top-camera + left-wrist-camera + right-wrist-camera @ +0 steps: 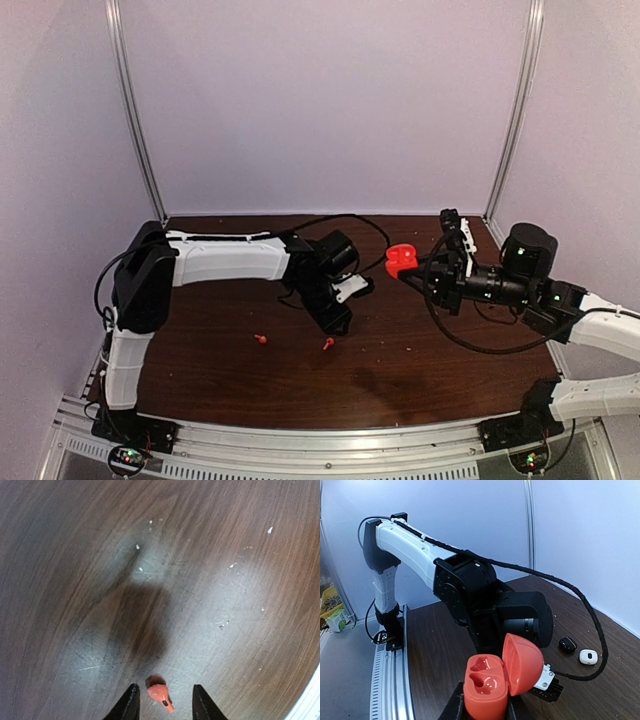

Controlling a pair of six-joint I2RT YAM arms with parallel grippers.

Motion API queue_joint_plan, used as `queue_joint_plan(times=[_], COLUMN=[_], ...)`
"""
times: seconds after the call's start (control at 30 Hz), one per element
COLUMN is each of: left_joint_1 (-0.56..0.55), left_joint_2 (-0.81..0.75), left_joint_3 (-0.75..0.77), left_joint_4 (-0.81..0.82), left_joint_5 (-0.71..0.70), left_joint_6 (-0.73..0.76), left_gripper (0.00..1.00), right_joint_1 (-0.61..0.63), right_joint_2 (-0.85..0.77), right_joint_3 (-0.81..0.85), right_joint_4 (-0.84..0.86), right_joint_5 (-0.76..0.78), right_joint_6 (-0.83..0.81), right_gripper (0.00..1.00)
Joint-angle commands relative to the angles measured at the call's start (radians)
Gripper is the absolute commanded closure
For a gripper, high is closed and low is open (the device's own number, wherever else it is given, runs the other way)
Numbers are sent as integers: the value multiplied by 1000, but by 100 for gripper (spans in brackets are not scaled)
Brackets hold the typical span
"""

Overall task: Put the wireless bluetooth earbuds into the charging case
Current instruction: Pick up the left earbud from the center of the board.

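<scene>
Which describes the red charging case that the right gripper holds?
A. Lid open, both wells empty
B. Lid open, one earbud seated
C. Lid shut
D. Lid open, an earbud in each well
A: in the right wrist view the red charging case, clamped in the right gripper, has its lid swung up over two bare wells.

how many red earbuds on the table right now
2. One red earbud lies between the left pincer's parted tips; the other lies alone on the table further left. More may hide behind the arms.
</scene>
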Motion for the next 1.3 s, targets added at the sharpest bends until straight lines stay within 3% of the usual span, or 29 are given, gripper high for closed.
queue_joint_plan(times=[0.0,0.97,1.27], left_joint_1=[6,-1,12], left_joint_2=[41,130,56], left_joint_3=[40,76,19], left_joint_4=[-56,-112,-57], left_joint_5=[-12,-34,-14], left_joint_6=[18,47,25], left_gripper=[63,75,82], right_joint_1=[-8,-7,-8], right_joint_2=[-22,-18,-12], right_joint_3=[11,10,10], right_joint_4=[-5,-23,-20], right_joint_5=[16,22,27], right_joint_6=[3,-7,-6], right_gripper=[100,100,100])
